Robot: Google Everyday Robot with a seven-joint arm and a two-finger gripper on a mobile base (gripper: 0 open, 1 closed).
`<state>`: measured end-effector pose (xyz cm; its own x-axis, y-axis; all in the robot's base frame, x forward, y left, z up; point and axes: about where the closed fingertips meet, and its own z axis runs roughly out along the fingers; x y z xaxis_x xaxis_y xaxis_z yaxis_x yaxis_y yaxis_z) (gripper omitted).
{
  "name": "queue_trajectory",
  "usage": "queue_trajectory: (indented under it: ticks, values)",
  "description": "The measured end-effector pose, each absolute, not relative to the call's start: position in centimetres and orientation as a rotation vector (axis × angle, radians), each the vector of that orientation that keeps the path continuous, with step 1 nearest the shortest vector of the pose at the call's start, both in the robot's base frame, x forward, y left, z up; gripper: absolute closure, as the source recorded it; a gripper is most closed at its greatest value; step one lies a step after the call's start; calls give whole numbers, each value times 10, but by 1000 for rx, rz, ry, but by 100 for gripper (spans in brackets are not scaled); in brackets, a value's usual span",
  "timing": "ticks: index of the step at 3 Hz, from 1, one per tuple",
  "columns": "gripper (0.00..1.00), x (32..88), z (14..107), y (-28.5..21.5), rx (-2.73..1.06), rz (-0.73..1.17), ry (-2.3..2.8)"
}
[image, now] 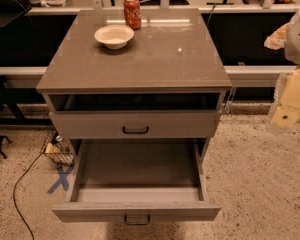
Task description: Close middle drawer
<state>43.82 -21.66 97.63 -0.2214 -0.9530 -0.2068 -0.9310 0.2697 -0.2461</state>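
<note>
The middle drawer (136, 211) is a wide grey-brown drawer pulled far out toward me. Its deep box (137, 164) is open and empty, and its small dark handle (137, 219) is at the centre of the front, near the bottom edge of the view. Above it is the taller drawer front with the bolder black handle (135, 130), with a dark gap above that front. The lowest drawer is hidden under the open one. My gripper (286, 115), cream and white, hangs at the right edge, well right of and above the open drawer, touching nothing.
A white bowl (114, 36) and a red soda can (132, 12) stand on the cabinet top (155, 59). A black cable (21, 184), a blue tape X (60, 179) and a small basket (58, 151) lie on the floor to the left. A long counter runs behind the cabinet.
</note>
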Motion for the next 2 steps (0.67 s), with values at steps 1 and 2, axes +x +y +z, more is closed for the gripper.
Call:
queue_trajectory:
  ticks: [1, 2]
  values:
    - [0, 438, 976, -217, -1724, -99, 2231]
    - [0, 435, 962, -223, -1670, -28, 2281]
